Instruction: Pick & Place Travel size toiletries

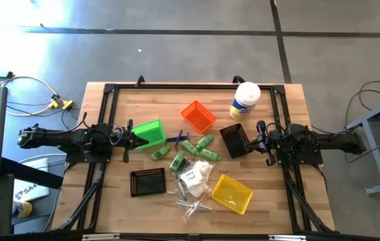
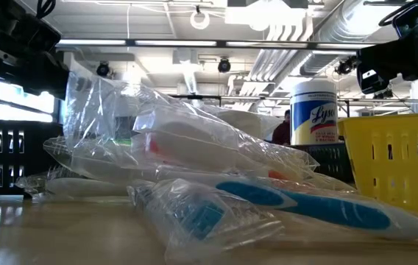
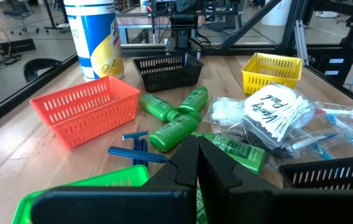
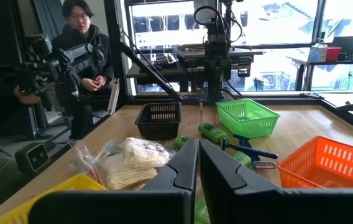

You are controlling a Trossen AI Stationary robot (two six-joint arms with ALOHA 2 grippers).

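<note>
— Where are your hands right now?

— My left hand (image 1: pixel 127 138) hangs above the bench (image 1: pixel 110 201) with its fingers pressed together, holding nothing. My right hand (image 1: pixel 262 138) waits the same way at the far side, fingers together and empty.

— And the toiletries?

— Just ahead of my left hand sits the green basket (image 3: pixel 83 186). Past it lie the blue razors (image 3: pixel 136 149), then the green bottles (image 3: pixel 173 132). Beyond them is the packet of cotton swabs (image 3: pixel 273 115) with wrapped toothbrushes (image 3: pixel 325 134) beside it. An orange basket (image 3: pixel 80 109), two black baskets (image 3: pixel 167 70) and a yellow basket (image 3: pixel 271 70) ring the heap. A white canister (image 3: pixel 94 37) stands farther off.

— How will you take the first one well?

— I think I should spread my left fingers first. Then I would come down over one green bottle lying apart from the others, across its narrow width. The crinkly wrappers look slippery, so I would leave those for later.
</note>
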